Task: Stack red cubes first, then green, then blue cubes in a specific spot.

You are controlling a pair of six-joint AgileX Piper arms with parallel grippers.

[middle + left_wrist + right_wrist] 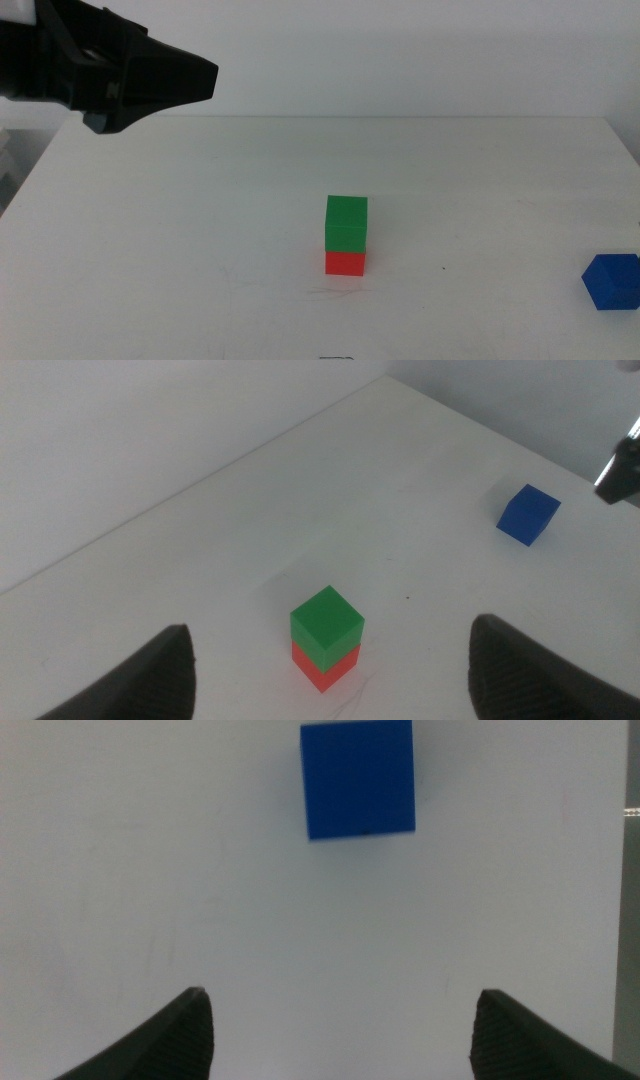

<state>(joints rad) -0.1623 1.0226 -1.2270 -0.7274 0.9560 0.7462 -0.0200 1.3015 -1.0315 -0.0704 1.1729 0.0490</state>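
The green cube sits squarely on the red cube at the middle of the white table. The blue cube lies alone at the right edge. My left gripper hangs high over the table's far left, open and empty. In the left wrist view its jaws stand wide apart, with the green cube on the red cube below and the blue cube farther off. My right gripper is open and empty, above the table and short of the blue cube. It is out of the middle view.
The table's far edge meets a plain white wall. A dark part of the other arm shows at the edge of the left wrist view, beyond the blue cube. The table's right edge runs close beside the blue cube.
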